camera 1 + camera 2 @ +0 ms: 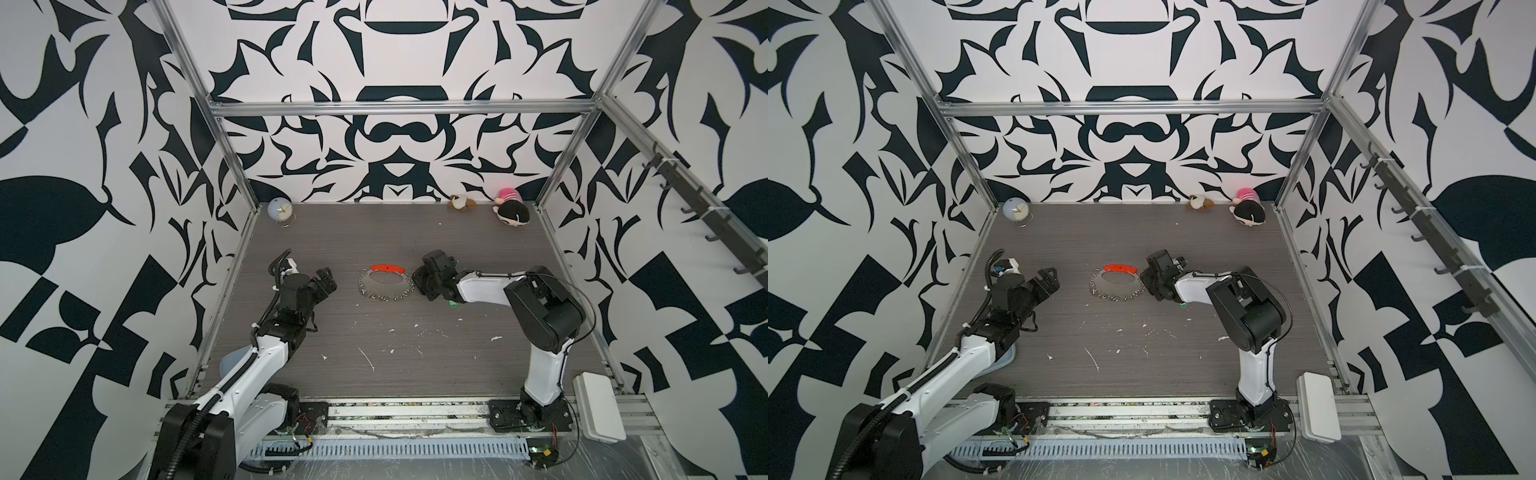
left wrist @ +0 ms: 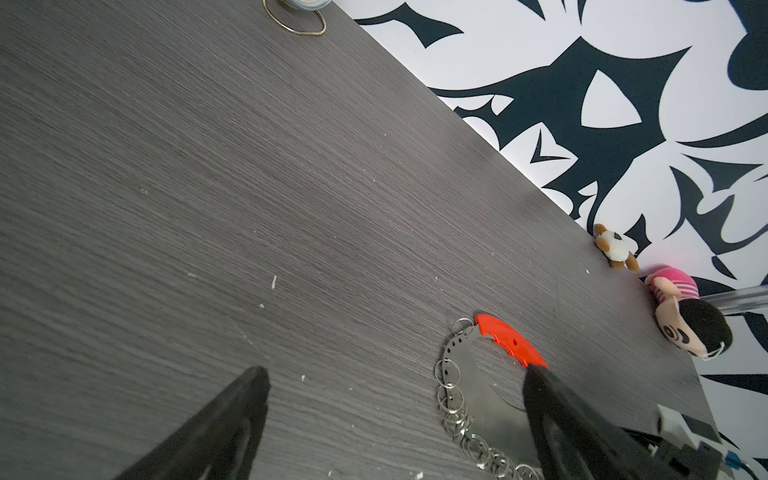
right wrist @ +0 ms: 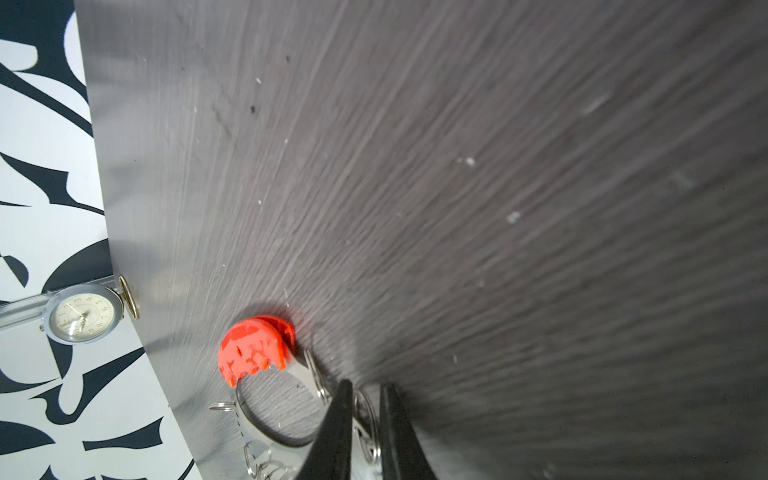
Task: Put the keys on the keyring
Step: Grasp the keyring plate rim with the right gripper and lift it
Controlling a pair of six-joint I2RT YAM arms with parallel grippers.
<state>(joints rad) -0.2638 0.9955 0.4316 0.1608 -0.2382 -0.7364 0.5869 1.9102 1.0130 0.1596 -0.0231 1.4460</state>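
The keyring [image 1: 386, 269] lay mid bench [image 1: 374, 232]. The right hand [image 3: 365, 388] was nearly shut, pinching one of its small rings [image 3: 368, 424]. The left hand [image 1: 327, 282] was wide open, holding nothing. The green keys [image 1: 453, 306] lay under the right arm [image 1: 482, 286].

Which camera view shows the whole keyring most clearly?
A top view: the keyring shows whole there, flat metal loop, red piece and small rings, in both top views. The left wrist view shows only the red piece and one side; the right wrist view is close but blurred, the loop cut by the frame edge.
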